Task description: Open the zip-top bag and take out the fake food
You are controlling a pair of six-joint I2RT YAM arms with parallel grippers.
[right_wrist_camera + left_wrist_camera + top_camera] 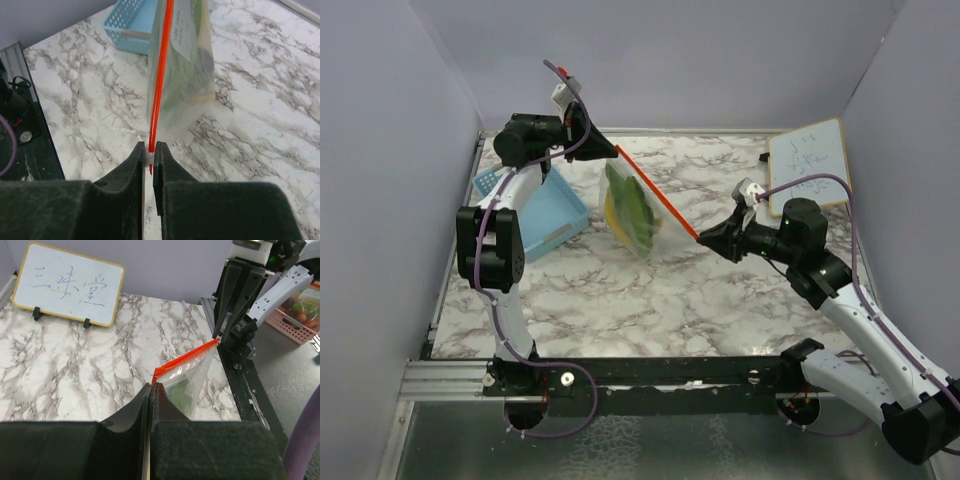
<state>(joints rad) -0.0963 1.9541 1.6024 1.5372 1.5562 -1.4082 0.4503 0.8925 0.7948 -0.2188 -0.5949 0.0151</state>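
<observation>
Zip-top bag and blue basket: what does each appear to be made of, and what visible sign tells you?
The zip-top bag looks like thin, clear, glossy plastic film: green fake food shows through and it hangs limp. Its orange-red zip strip seems stiffer plastic. The blue basket looks like rigid moulded plastic, with perforated walls.

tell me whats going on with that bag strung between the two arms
The left tool and the right tool each pinch one end of the orange-red zip strip of the zip-top bag, stretching it taut above the marble table. The zip strip looks shut along its length, and the fake food, green and yellow, sits inside the hanging bag.
</observation>
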